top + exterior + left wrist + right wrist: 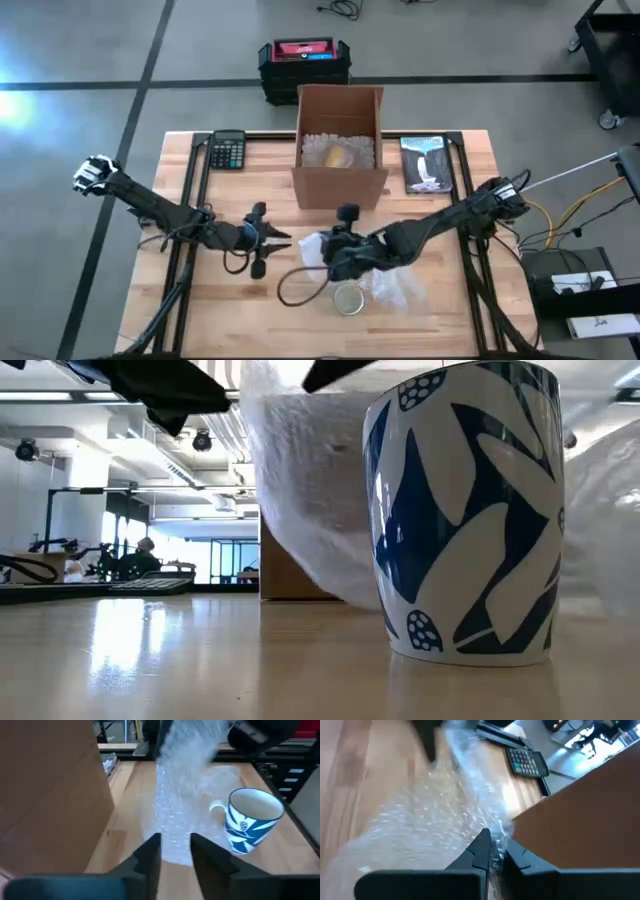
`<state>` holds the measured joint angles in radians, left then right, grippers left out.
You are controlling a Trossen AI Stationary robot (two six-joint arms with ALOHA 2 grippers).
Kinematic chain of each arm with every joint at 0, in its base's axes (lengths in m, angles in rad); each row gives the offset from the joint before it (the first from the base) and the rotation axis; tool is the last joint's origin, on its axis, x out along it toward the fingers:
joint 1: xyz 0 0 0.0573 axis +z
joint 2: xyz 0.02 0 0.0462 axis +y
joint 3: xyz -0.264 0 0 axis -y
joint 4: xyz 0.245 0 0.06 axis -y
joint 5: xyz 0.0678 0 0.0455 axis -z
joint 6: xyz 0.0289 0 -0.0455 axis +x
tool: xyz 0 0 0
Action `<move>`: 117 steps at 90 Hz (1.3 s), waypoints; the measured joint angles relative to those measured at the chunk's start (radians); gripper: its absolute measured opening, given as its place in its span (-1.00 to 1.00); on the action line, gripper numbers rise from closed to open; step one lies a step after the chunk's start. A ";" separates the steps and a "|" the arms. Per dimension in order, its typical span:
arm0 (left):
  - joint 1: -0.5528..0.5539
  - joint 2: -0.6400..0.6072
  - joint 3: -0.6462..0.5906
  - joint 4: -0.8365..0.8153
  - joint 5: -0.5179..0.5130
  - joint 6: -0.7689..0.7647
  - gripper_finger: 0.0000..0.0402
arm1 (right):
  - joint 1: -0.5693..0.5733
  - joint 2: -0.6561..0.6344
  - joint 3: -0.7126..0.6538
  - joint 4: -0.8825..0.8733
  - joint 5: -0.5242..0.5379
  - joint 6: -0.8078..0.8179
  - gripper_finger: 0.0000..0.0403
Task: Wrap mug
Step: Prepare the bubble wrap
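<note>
1. Mug (468, 510): white ceramic with bold dark-blue leaf shapes and small dotted patches, standing upright on the wooden surface (220, 310); the left wrist view shows its white inside and a white handle (218, 807).
2. Seen from above, the mug (348, 298) sits toward 6 o'clock of the surface, near the front edge, with its open mouth facing up.
3. Bubble wrap (395, 285), clear and crinkled, lies on the surface touching the mug and spreading from it toward 3 o'clock; one part rises in a sheet just behind the mug toward 12 o'clock.
4. Right gripper (495, 851) has its fingers pressed together on an edge of the bubble wrap, pinching it; from above it hangs at 12 o'clock of the mug, just beside it.
5. Left gripper (175, 847) has its fingers spread with a gap between them and holds nothing; from above it sits at 9 to 10 o'clock of the mug, apart from it, pointing toward the wrap.
6. Cardboard box (340, 145), open at the top with pale filling inside, stands at 12 o'clock of the mug, beyond the right gripper.
7. Calculator (228, 150) lies at 9 o'clock of the box; a book (427, 163) with a picture cover lies at 3 o'clock of it.
</note>
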<state>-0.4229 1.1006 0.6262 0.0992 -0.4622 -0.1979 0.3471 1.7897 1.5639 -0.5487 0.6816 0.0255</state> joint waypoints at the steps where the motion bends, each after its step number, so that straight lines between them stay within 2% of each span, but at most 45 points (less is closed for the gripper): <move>1: 0.000 0.002 0.000 0.005 0.000 0.000 -0.37 | -0.003 0.000 0.000 0.002 -0.003 0.000 -0.99; 17: 0.001 0.016 0.000 0.033 -0.004 -0.003 0.00 | -0.036 0.000 0.000 0.008 -0.055 0.000 -0.99; 27: 0.001 -0.013 0.000 -0.004 -0.009 -0.018 0.14 | -0.033 0.000 0.000 0.006 -0.066 -0.021 -0.99; 35: 0.001 -0.061 0.000 -0.021 -0.009 -0.031 0.19 | -0.029 0.000 0.000 0.001 -0.113 -0.064 -0.99; 42: 0.001 -0.102 0.003 -0.023 -0.009 -0.037 0.21 | -0.029 0.002 0.000 0.010 -0.162 -0.093 -0.99; 54: 0.001 -0.129 0.021 -0.023 -0.009 -0.043 0.18 | -0.046 0.040 0.000 0.060 -0.167 -0.133 -0.99; 64: 0.001 -0.138 0.049 -0.074 -0.008 -0.022 0.12 | -0.060 0.084 -0.001 0.133 -0.172 -0.240 -0.99; 88: 0.001 -0.143 0.177 -0.306 -0.008 -0.024 -0.02 | -0.087 0.185 -0.001 0.445 -0.377 -0.413 -0.97; 100: 0.001 -0.140 0.238 -0.453 -0.008 -0.061 -0.08 | -0.100 0.213 -0.001 0.513 -0.468 -0.406 -0.78; 117: 0.001 -0.140 0.327 -0.616 -0.008 -0.077 -0.20 | -0.096 0.184 -0.002 0.487 -0.479 -0.332 -0.25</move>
<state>-0.4217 0.9607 0.9534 -0.5173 -0.4698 -0.2745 0.2507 1.9740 1.5620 -0.0616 0.2024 -0.3062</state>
